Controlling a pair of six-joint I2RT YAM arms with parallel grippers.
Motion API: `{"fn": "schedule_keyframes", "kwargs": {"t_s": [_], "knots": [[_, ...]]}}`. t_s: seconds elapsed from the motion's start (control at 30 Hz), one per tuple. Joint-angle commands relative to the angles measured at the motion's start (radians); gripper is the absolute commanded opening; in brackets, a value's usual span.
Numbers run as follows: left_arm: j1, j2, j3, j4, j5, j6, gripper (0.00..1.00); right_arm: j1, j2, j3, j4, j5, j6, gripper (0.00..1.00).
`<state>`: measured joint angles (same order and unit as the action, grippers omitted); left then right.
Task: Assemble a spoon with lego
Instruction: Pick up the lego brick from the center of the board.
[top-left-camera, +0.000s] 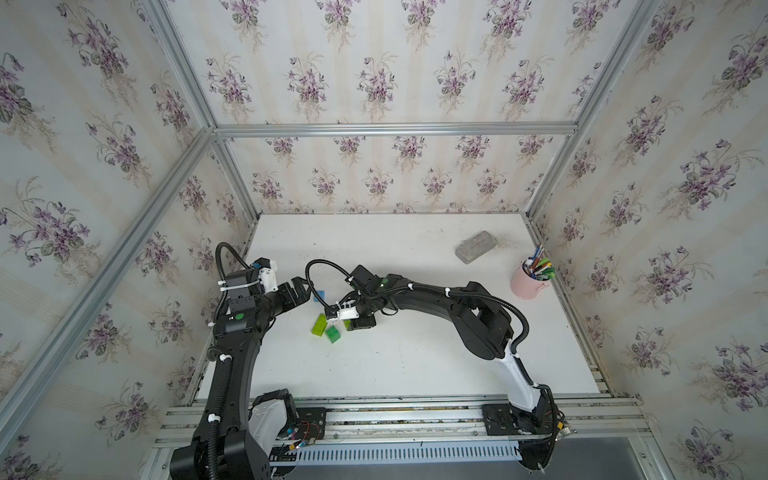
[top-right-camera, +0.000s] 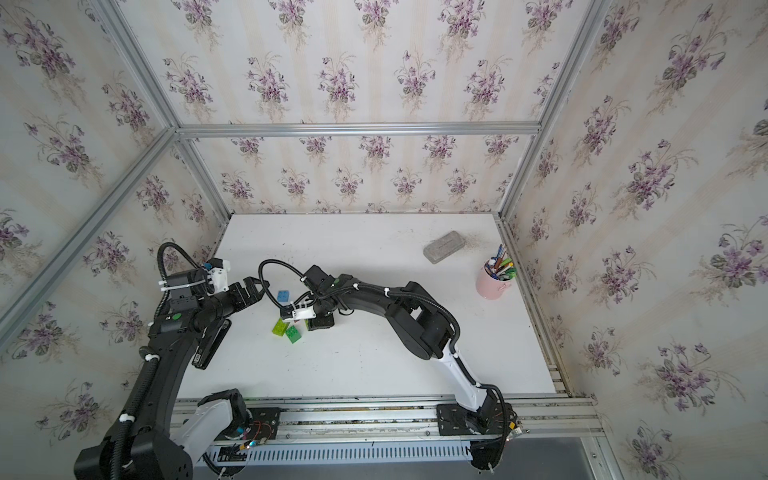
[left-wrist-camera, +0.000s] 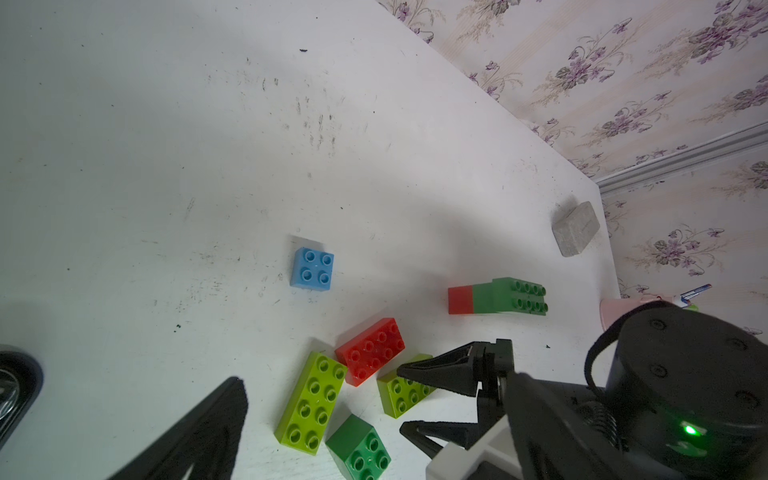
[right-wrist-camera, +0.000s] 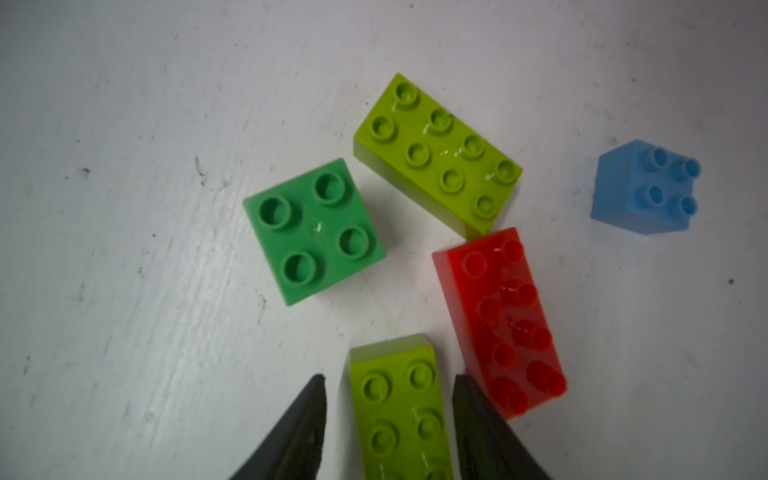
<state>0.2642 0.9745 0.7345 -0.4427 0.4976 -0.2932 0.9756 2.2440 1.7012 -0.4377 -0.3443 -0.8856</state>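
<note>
Several loose lego bricks lie left of the table's middle: a blue square (left-wrist-camera: 311, 269), a red oblong (right-wrist-camera: 503, 320), a lime oblong (right-wrist-camera: 438, 151) and a dark green square (right-wrist-camera: 313, 230). My right gripper (right-wrist-camera: 386, 378) stands open astride a second lime oblong (right-wrist-camera: 399, 415), with a thin gap on each side. The red oblong lies just outside one finger. A joined red and dark green piece of the spoon (left-wrist-camera: 494, 297) lies on its side behind the pile; my right arm hides it in both top views. My left gripper (top-left-camera: 306, 289) hangs wide open left of the blue square (top-left-camera: 320, 296), holding nothing.
A grey block (top-left-camera: 476, 246) lies at the back right of the white table (top-left-camera: 415, 365). A pink cup of pens (top-left-camera: 531, 282) stands near the right wall. Papered walls with metal rails close the table on three sides.
</note>
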Motion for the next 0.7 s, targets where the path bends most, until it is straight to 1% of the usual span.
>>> {"fn": "schedule_keyframes", "kwargs": {"t_s": [0.0, 0.3, 0.67], "knots": [[0.001, -0.005, -0.004, -0.005, 0.0, 0.009, 0.99, -0.003, 0.013, 0.016, -0.017, -0.006, 0.003, 0.52], [0.002, -0.007, -0.009, -0.007, -0.001, 0.011, 0.99, -0.005, 0.025, 0.012, -0.029, -0.011, -0.005, 0.47], [0.002, -0.014, -0.021, -0.011, 0.003, 0.017, 0.99, -0.006, 0.023, 0.024, -0.072, -0.015, -0.01, 0.31]]}}
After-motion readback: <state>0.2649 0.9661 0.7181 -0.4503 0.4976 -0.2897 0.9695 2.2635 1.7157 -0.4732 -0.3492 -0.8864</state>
